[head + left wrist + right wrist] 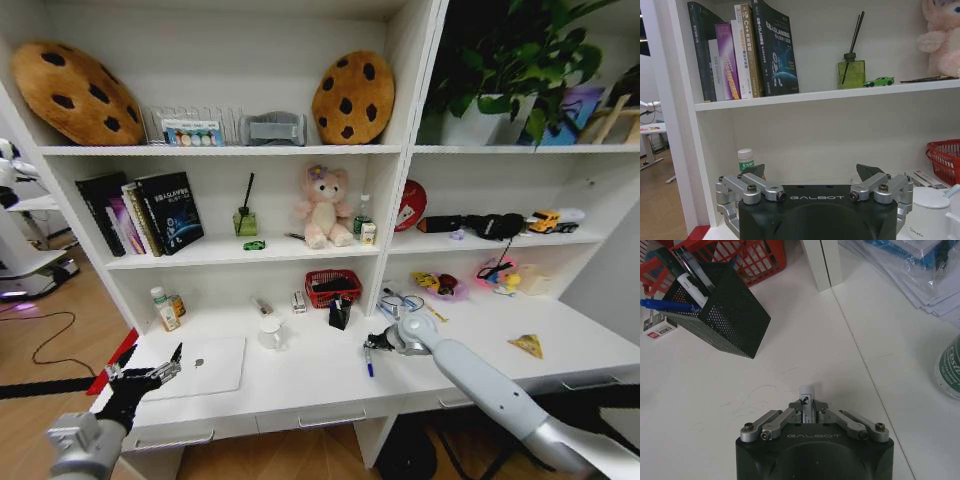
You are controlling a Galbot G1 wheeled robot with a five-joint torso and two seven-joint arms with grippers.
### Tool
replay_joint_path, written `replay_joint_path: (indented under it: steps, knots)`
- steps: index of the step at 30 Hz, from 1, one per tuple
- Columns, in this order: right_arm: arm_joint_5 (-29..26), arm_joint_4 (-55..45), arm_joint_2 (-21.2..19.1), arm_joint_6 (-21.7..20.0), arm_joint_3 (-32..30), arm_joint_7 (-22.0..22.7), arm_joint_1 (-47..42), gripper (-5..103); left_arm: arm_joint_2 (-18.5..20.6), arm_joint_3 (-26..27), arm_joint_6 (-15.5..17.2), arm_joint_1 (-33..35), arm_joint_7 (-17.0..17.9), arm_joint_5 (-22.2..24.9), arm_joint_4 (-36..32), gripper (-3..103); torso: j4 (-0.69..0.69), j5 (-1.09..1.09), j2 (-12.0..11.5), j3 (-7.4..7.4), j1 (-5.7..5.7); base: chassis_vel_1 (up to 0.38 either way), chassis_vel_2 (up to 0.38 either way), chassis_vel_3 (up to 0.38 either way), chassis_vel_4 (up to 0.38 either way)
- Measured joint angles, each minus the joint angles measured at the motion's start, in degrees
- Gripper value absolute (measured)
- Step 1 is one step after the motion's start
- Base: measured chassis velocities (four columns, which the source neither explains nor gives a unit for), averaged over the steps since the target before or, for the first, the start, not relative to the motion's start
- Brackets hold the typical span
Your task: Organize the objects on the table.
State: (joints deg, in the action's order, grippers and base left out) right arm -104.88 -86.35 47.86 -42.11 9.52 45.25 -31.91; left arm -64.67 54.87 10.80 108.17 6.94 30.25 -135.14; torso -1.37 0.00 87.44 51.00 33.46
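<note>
1. The pen (805, 401) is clamped between the closed fingers of the right gripper (809, 407). Its white barrel end sticks out past the fingertips. In the head view the pen (368, 362) hangs blue tip down over the front middle of the desk (320, 385).
2. The black mesh pen holder (722, 310) stands ahead of the right gripper, near the red basket (747, 257), and already holds other pens (670, 305). Risk: the grip sits near one end of the pen, so the barrel may pivot or slip during transport.
3. Risk: the holder is light and crowded. A pen lowered at an angle may strike its rim or the pens inside and tip or push the holder.
4. Risk: the white mug (271, 332) stands near the holder, and a wide approach may brush it.
5. The left gripper (812, 181) hovers at the desk's left end with its fingers spread wide and nothing between them. In the head view it sits beside the closed silver laptop (205, 366).
6. Risk: the small bottle (746, 160) and the mug (932, 210) lie ahead of the left gripper, and an unplanned forward move may knock either over.
7. The green toy car (879, 81) rests on the shelf beside the reed diffuser (851, 72), well apart from both grippers.
</note>
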Motion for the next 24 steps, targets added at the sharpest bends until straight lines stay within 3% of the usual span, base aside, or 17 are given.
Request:
replay_joint_path:
  steps: [7, 9, 10, 11, 13, 14, 15, 16, 17, 18, 19, 20, 21, 24]
  knots:
    - [2.46, -8.85, -0.98, 0.96, -3.29, 2.50, -1.42, 10, 0.00, 0.00, 0.00, 0.00, 0.00, 0.00, 0.00, 100, 0.00, -0.02, 0.01, -0.01, -0.01, 0.000, 0.000, 0.000, 0.000]
    - [9.45, -10.41, -1.61, 3.54, -3.45, -1.63, -1.78, 10, 0.00, 0.00, 0.00, 0.00, 0.00, 0.00, 0.00, 100, 0.00, 0.01, 0.00, 0.00, -0.01, 0.000, 0.000, 0.000, 0.000]
    - [9.45, -10.41, -1.61, 3.54, -3.45, -1.63, -1.78, 10, 0.00, 0.00, 0.00, 0.00, 0.00, 0.00, 0.00, 100, 0.00, 0.01, 0.00, 0.00, -0.01, 0.000, 0.000, 0.000, 0.000]
    - [14.71, -11.02, -1.93, 5.49, -3.50, -4.78, -1.89, 10, 0.00, 0.00, 0.00, 0.00, 0.00, 0.00, 0.00, 100, -0.01, 0.01, 0.00, 0.00, 0.00, 0.000, 0.000, 0.000, 0.000]
    - [27.80, -11.87, -2.45, 13.10, -3.39, -12.62, -1.89, 10, 0.00, 0.00, 0.00, 0.00, 0.00, 0.00, 0.00, 100, -0.01, -0.02, 0.00, 0.00, 0.00, 0.000, 0.000, 0.000, 0.000]
    - [27.80, -11.87, -2.45, 13.10, -3.39, -12.62, -1.89, 10, 0.00, 0.00, 0.00, 0.00, 0.00, 0.00, 0.00, 100, -0.01, -0.02, 0.00, 0.00, 0.00, 0.000, 0.000, 0.000, 0.000]
    - [39.35, -11.65, -2.52, 21.89, -2.52, -18.15, -1.79, 10, 0.00, 0.00, 0.00, 0.00, 0.00, 0.00, 0.00, 100, -0.01, 0.00, 0.01, 0.00, 0.00, 0.000, 0.000, 0.000, 0.000]
    - [47.96, -10.56, -2.28, 29.56, -1.30, -20.89, -1.76, 10, 0.00, 0.00, 0.00, 0.00, 0.00, 0.00, 0.01, 100, 0.00, -0.02, 0.00, 0.00, 0.00, 0.000, 0.000, 0.000, 0.000]
    - [47.96, -10.56, -2.28, 29.56, -1.30, -20.89, -1.76, 10, 0.00, 0.00, 0.00, 0.00, 0.00, 0.00, 0.01, 100, 0.00, -0.02, 0.00, 0.00, 0.00, 0.000, 0.000, 0.000, 0.000]
    - [57.79, -8.49, -1.59, 39.17, 0.35, -23.68, -2.20, 10, 0.00, 0.00, 0.00, 0.00, 0.01, 0.00, 0.00, 100, 0.00, -0.01, 0.00, 0.00, 0.00, 0.000, 0.000, 0.000, 0.000]
    - [63.63, -6.76, -0.48, 46.26, 1.93, -24.73, -2.81, 10, 0.00, 0.00, 0.00, 0.00, 0.01, 0.00, 0.00, 100, -0.01, 0.00, 0.00, 0.00, 0.00, 0.000, 0.000, 0.000, 0.000]
    - [63.63, -6.76, -0.48, 46.26, 1.93, -24.73, -2.81, 10, 0.00, 0.00, 0.00, 0.00, 0.01, 0.00, 0.00, 100, -0.01, 0.00, 0.00, 0.00, 0.00, 0.000, 0.000, 0.000, 0.000]
    - [66.50, -5.51, 0.61, 51.10, 3.09, -25.36, -3.27, 10, 0.00, 0.00, 0.00, 0.00, 0.01, 0.00, 0.00, 100, -0.01, 0.00, 0.00, 0.00, 0.00, 0.000, 0.000, 0.000, 0.000]
    - [73.15, -1.22, 3.69, 59.09, 4.46, -26.09, -4.11, 10, 0.00, 0.00, 0.00, 0.00, 0.01, 0.00, 0.00, 100, 0.01, -0.01, 0.00, 0.00, 0.00, 0.000, 0.000, 0.000, 0.000]
